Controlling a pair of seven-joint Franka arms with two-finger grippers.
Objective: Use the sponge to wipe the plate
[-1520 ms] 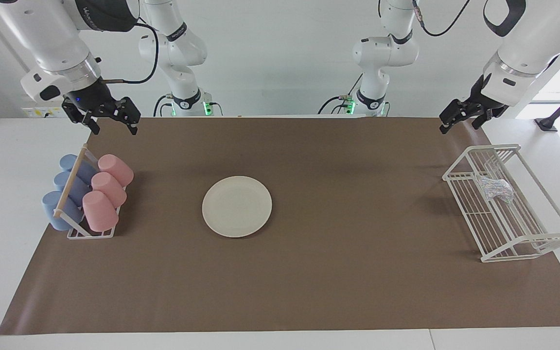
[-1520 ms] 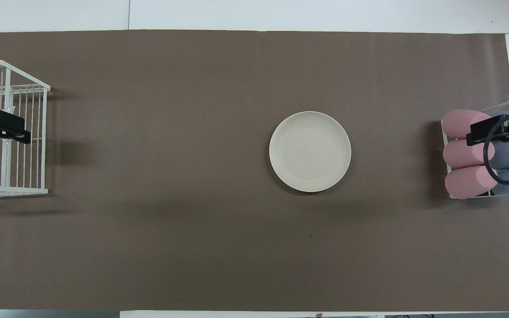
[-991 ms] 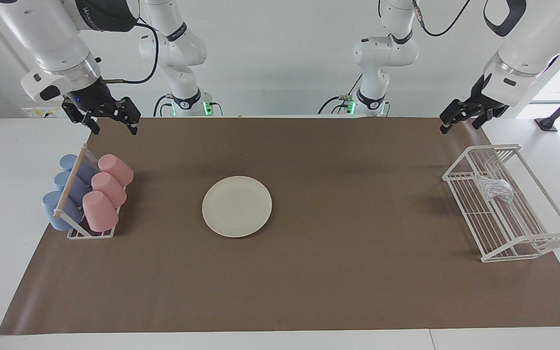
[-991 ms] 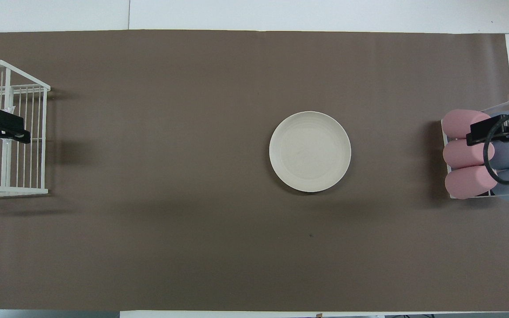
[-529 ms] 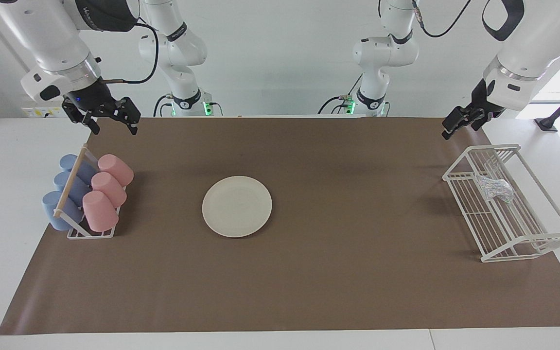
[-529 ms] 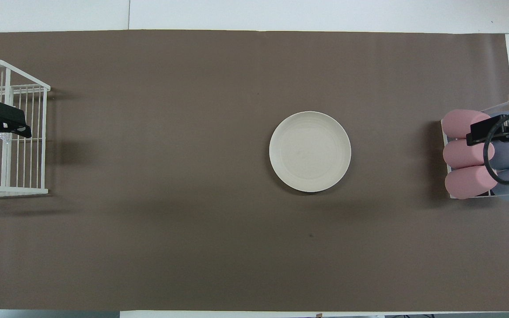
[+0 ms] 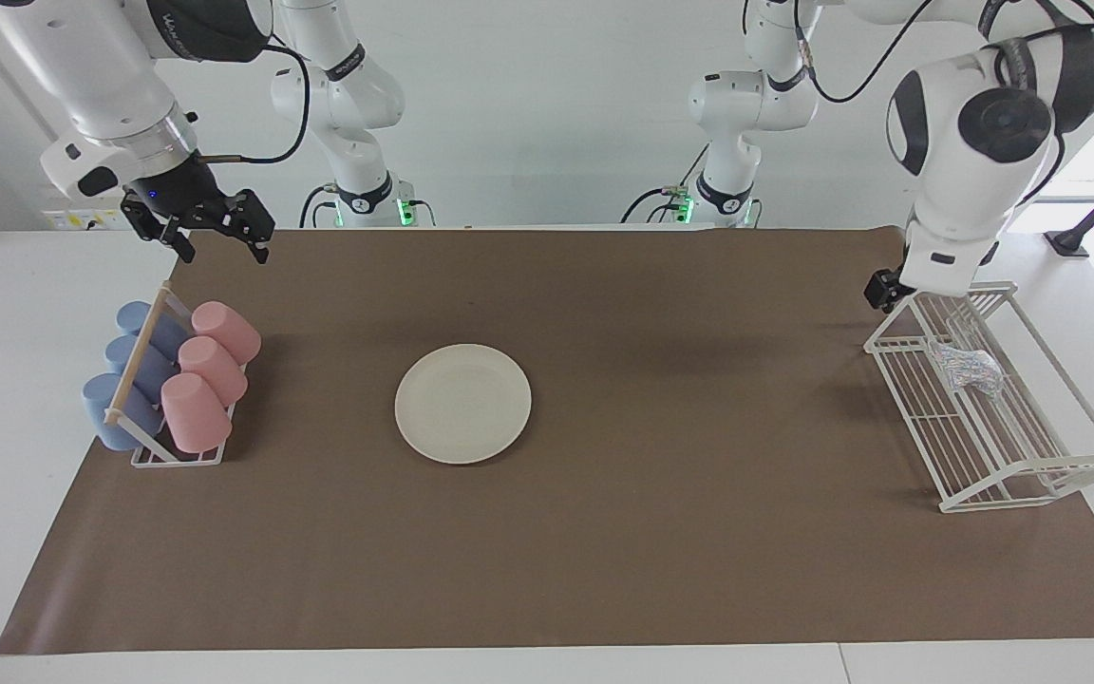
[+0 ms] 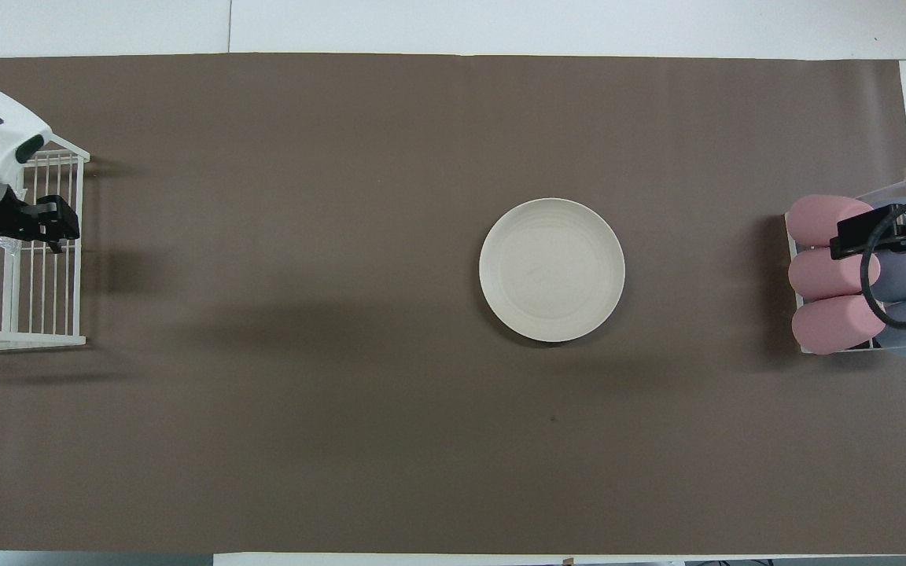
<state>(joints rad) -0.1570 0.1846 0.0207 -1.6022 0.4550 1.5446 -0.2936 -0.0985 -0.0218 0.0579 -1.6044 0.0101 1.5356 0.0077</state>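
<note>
I am at the fetching step: the sponge (image 7: 967, 369) lies inside the white wire rack (image 7: 1031, 475) at my left arm's end of the bench (image 7: 604, 570), and I have not touched it. My left gripper (image 7: 884, 290) hangs just over the rack's end nearest the robots, its jaws spread wide and holding nothing. From above, most of that hand is hidden under my own wrist, so I read its height from the facing view, where it sits above the top rail, not in the rack.

The plate (image 7: 462, 403) lies flat and bare on the brown mat (image 7: 661, 532) near the middle of the bench, well apart from the rack.

My right gripper (image 7: 215, 233) waits in the air over the mat by the rack of pink cups (image 7: 208, 375) and blue cups (image 7: 129, 375), jaws spread and empty.

Next, I judge, I must lower the left jaws between the rack's wires, straddle the crinkled lump and pinch it without snagging a rail, then lift it clear and carry it to the plate.
</note>
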